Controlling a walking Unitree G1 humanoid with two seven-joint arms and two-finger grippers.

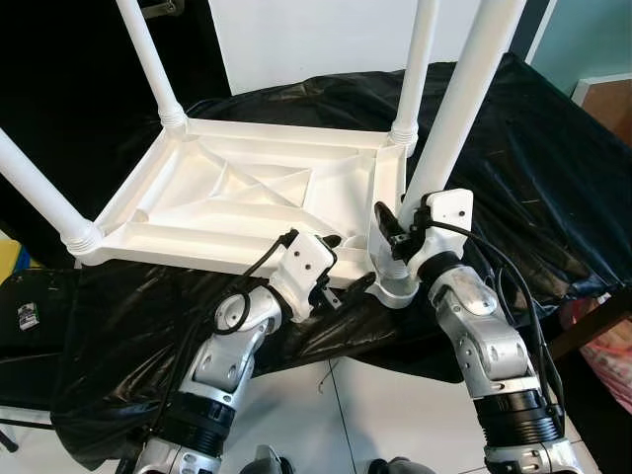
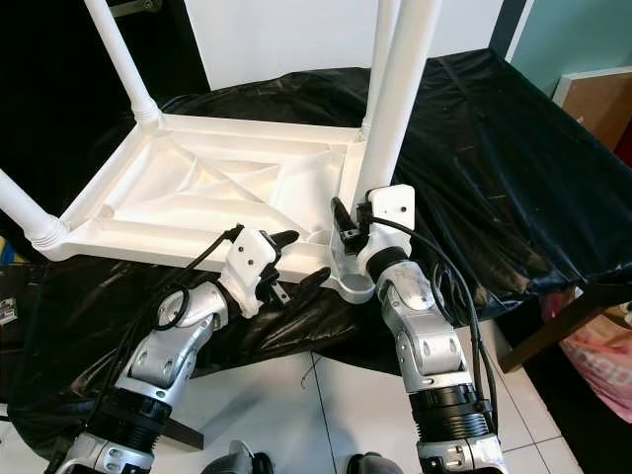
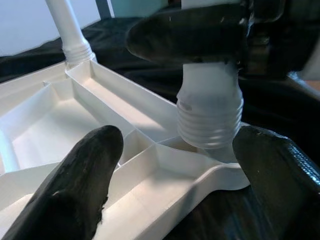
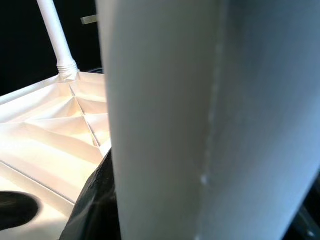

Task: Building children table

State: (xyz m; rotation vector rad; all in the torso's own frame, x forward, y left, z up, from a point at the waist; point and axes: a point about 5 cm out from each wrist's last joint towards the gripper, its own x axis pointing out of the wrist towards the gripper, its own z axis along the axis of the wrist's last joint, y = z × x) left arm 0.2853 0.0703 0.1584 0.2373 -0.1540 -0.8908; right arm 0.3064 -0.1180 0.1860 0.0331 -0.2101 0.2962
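Both pincers sit at the near corner: my right pincer (image 1: 392, 229) is clamped on the leg (image 1: 456, 118) just above its threaded base, my left pincer (image 1: 348, 265) is open at the corner socket. If I tilt the leg it may cross-thread, or the upturned tabletop (image 1: 237, 202) may slide on the black-draped worktop (image 1: 553, 168).

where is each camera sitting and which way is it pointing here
Left and right eye views: on the head, looking forward and down at the upturned white table top on black sheeting; both silver arms show.
Left wrist view: along the left gripper, its black fingers open beside the threaded leg.
Right wrist view: pressed close to that leg, held by the right gripper.
All share the leg and table top.
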